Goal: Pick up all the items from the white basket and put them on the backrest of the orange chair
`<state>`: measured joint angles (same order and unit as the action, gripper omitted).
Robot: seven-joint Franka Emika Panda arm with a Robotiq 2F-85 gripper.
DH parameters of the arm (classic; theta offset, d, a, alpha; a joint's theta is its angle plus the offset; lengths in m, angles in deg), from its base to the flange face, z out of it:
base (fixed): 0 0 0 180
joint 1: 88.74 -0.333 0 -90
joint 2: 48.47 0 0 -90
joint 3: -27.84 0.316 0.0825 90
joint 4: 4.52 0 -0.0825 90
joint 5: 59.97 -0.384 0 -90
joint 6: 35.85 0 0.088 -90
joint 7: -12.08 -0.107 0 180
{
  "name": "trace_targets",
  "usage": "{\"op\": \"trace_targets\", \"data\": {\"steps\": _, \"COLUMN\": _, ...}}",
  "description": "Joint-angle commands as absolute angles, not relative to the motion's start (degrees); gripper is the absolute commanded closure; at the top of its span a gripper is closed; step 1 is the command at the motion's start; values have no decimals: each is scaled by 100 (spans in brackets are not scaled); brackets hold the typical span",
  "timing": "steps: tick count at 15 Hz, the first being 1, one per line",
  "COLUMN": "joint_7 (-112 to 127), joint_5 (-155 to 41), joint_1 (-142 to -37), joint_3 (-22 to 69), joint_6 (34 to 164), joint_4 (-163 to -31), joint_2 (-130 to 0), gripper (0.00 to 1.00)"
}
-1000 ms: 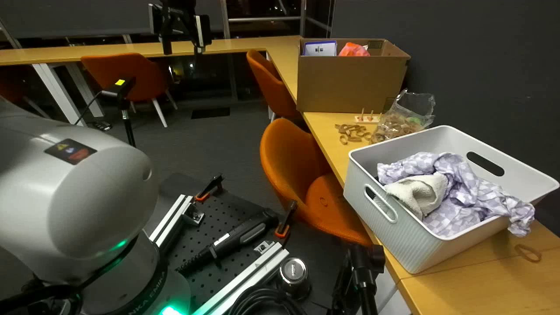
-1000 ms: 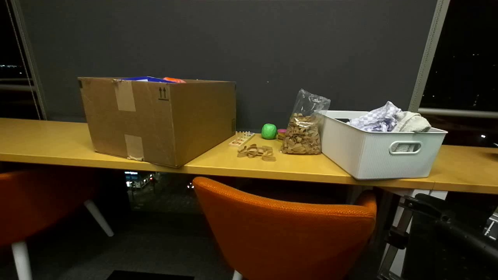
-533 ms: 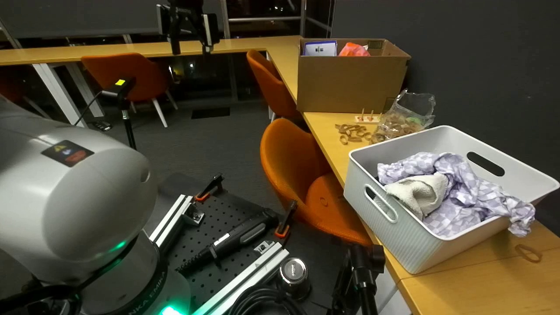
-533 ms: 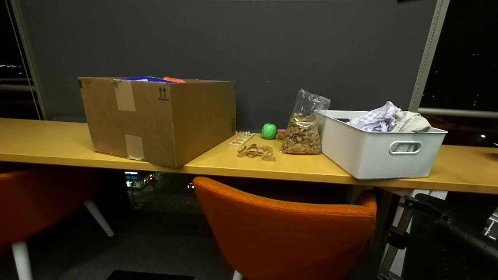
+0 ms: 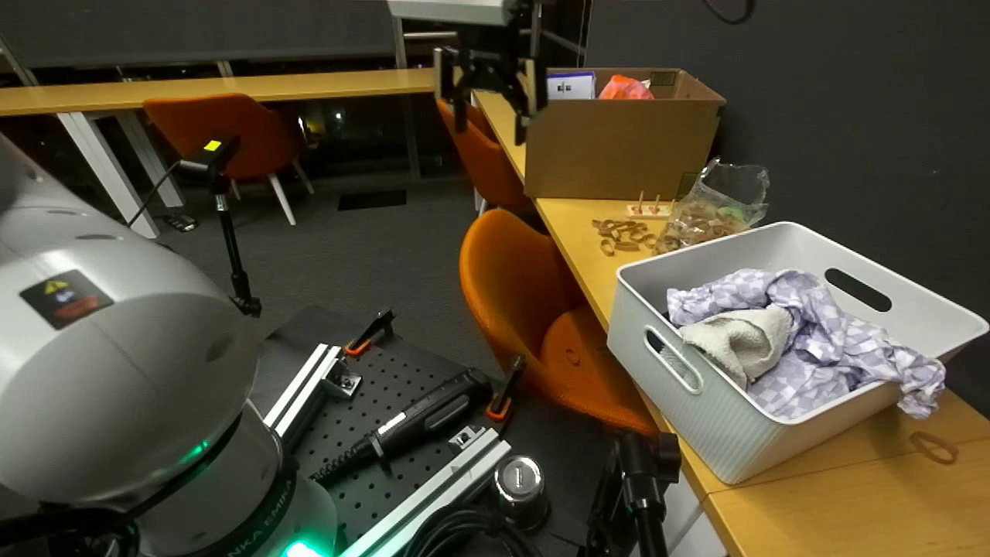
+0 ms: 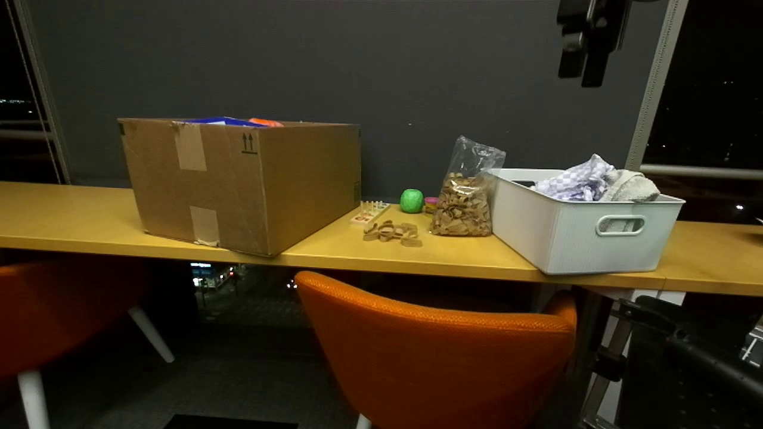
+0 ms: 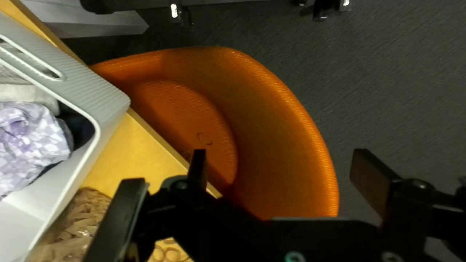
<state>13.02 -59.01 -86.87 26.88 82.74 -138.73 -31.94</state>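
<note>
Gripper [image 5: 490,124] spread wide, empty, upper middle of an exterior view, presumably to straddle cloth [image 5: 824,336]; the basket [image 5: 708,433], at right, likely stands near the chair [image 5: 530,317] for short carries

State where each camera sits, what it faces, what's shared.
Exterior view: high by the arm, facing along the table; arm, gripper show.
Exterior view: near tabletop height, facing orange chair and wall; gripper at top.
Wrist view: behind the visible open fingers, facing down into orange chair.
Both exterior views share white basket and cardboard box.
</note>
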Motion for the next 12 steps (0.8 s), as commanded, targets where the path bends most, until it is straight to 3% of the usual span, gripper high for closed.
{"op": "trace_targets", "data": {"steps": 1, "joint_7": 1670, "joint_5": -5745, "joint_1": -8283, "joint_3": 2175, "joint_6": 8515, "joint_4": -13334, "joint_2": -3955, "gripper": 0}}
{"op": "trace_targets", "data": {"steps": 12, "joint_7": 1157, "joint_5": -4606, "joint_1": -7119, "joint_3": 1078, "joint_6": 9431, "joint_4": -13020, "joint_2": -5026, "gripper": 0}}
